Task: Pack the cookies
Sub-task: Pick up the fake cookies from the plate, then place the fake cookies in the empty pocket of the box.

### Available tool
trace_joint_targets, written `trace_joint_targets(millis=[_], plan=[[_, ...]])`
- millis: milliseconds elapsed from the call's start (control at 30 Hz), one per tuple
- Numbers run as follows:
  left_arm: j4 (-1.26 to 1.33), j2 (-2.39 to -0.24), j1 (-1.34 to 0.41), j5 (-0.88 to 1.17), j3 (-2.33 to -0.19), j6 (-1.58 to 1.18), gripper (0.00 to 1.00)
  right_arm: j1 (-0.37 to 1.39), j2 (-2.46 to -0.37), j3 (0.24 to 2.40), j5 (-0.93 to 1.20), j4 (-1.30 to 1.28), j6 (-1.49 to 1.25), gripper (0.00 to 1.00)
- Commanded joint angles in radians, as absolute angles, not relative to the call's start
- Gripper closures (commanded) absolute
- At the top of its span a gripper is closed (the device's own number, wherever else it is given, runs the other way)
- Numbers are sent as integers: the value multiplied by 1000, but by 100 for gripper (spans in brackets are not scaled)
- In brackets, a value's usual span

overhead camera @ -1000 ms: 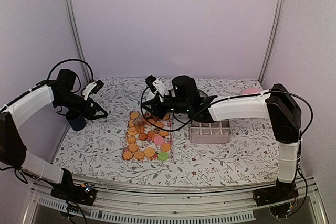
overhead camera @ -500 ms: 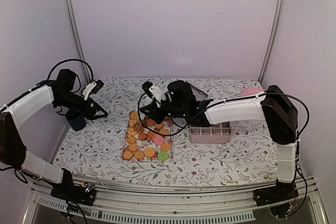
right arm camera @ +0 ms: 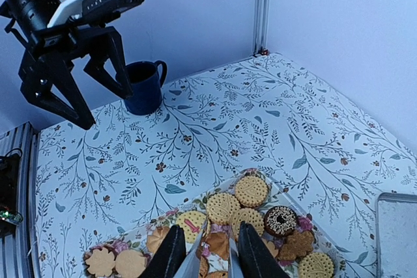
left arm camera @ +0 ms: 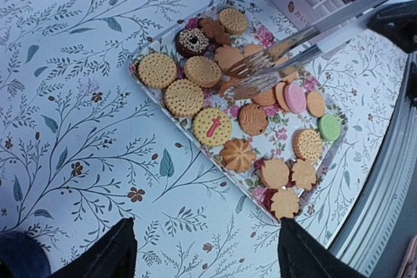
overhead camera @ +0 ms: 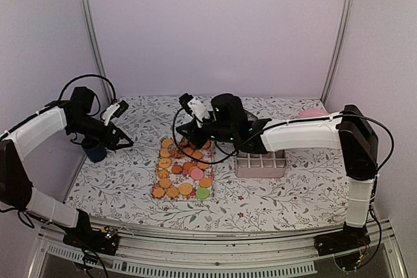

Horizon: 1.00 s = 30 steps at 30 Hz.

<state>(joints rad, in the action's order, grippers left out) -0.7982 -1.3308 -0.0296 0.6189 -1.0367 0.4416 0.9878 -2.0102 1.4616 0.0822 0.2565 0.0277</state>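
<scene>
Right jaws, clamped on tongs (left arm camera: 260,61), are drifting back toward 3 o'clock above the cookies (left arm camera: 253,119), all lying on the tray (left arm camera: 275,136) at 9 o'clock of the box (overhead camera: 260,168); none lifted yet. Left jaws are hanging wide.

Mixed cookies (left arm camera: 253,119), mostly golden-orange rounds, one pink, one green, one chocolate-topped, lying flat, crowded on floral tray (left arm camera: 279,136)

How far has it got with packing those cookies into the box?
Barely started, it seems. Done: nothing I can see; the divided box looks empty. In hand: the right end effector grips tongs whose tips are down among the cookies on the tray; whether they pinch one is unclear. The left end effector hangs open, apart. Left: practically the whole trayful.
</scene>
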Motion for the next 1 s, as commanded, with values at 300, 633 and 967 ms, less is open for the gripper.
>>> trace_joint_targets(millis=[300,633,967], plan=[[-779,-1308,-24,585,-1020,449,25,816,-1497,1112,-53,250,11,100],[-776,-1315,-24,589,-1026,445,25,647,-1208,865,-106,198,6,100],[-776,-1313,-25,581,-1023,446,26,547,-1185,847,-124,166,75,100]])
